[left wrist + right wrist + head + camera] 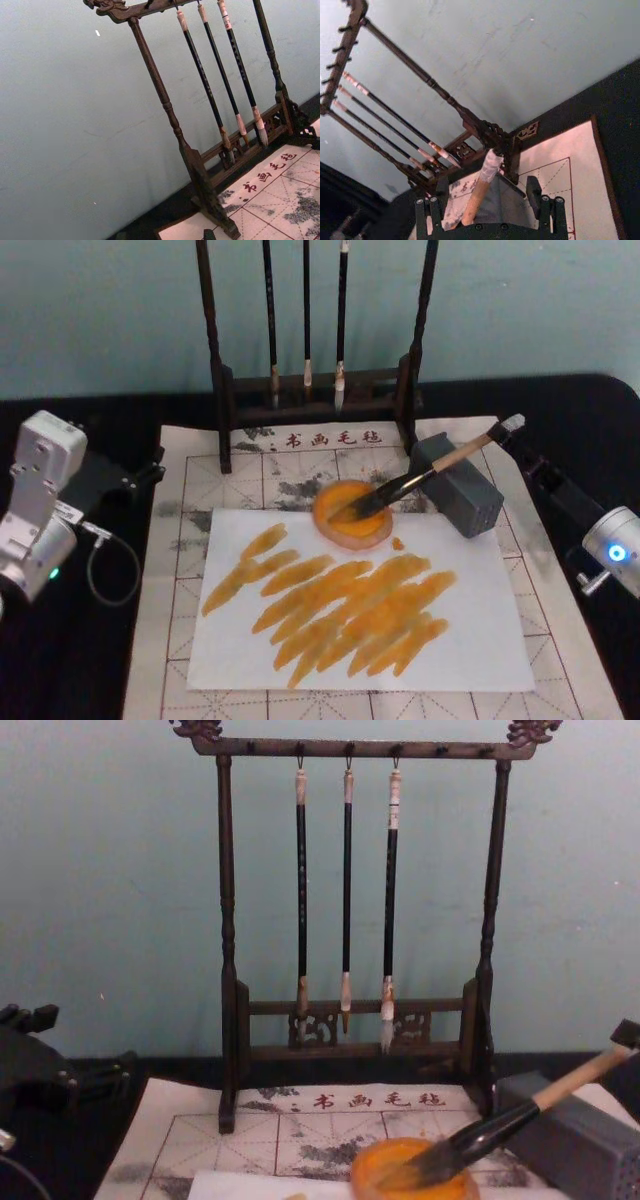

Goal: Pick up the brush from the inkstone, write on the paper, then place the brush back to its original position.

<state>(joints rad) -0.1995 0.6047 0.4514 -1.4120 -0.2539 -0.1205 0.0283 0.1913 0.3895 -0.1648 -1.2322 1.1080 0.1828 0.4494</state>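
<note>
Right claw (487, 186): at the far right of the table, at the tail end of the brush (420, 478). In my right wrist view the two fingers (441, 186) stand spread apart, with the tan handle running up between them, nearer one finger than the other. I see a gap on both sides; nothing is clamped.

The brush lies at a slant. Its dark tuft rests in the inkstone (345, 532), its handle leans across the top edge of the grey box (468, 498), and its white cap points up and to the right, towards my claw.

The inkstone sits on the far edge of the white paper (480, 640), just beside the box. Broad orange strokes (340, 610) cover the middle of the sheet. The paper lies on a gridded felt mat (170, 590).

Behind stands a dark wooden rack (228, 970) with three thin brushes (346, 890) hanging.

Left claw (125, 480): parked at the left edge of the mat, well away from the brush. It is fully open.
</note>
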